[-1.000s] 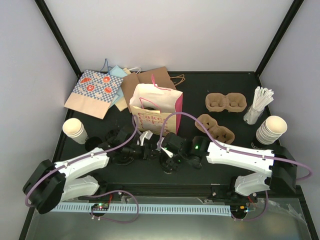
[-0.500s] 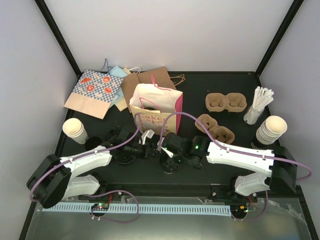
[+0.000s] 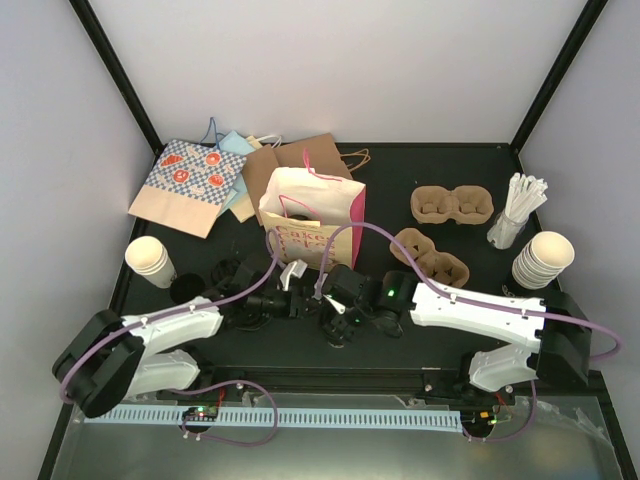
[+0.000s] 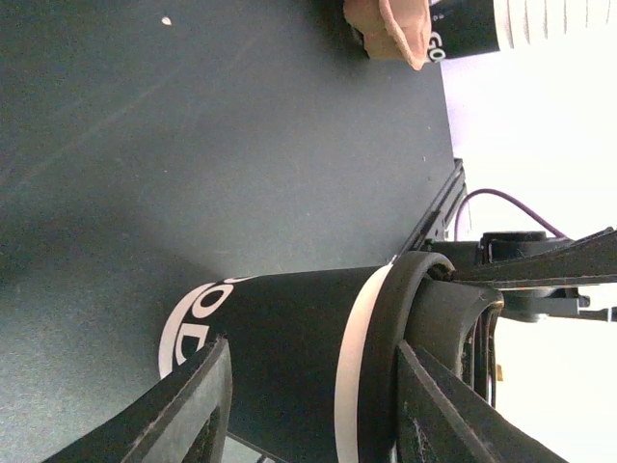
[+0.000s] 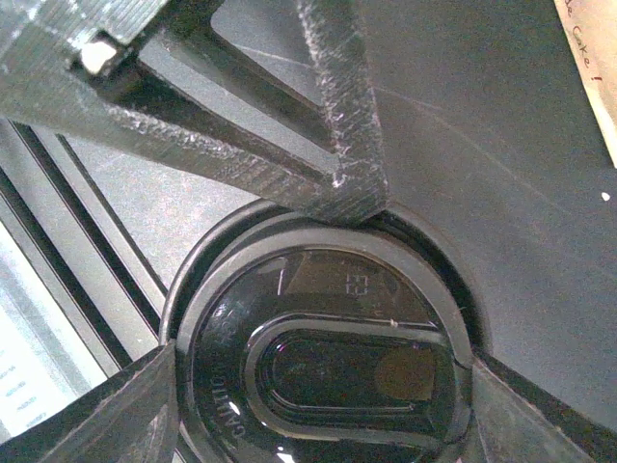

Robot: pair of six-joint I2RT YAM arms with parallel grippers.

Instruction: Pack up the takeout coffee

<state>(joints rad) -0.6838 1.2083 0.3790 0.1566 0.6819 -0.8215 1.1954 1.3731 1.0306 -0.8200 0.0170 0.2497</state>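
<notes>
My right arm reaches to lower centre, right pincer clamped on the takeout coffee from above. My left pincer straddles its side; grip unclear.

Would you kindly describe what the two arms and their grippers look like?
The left arm and right arm have white shells with black joints and bases. A purple cable loops along each. A green light glows on the right one. The left gripper and right gripper have black, rough-textured fingers.
</notes>
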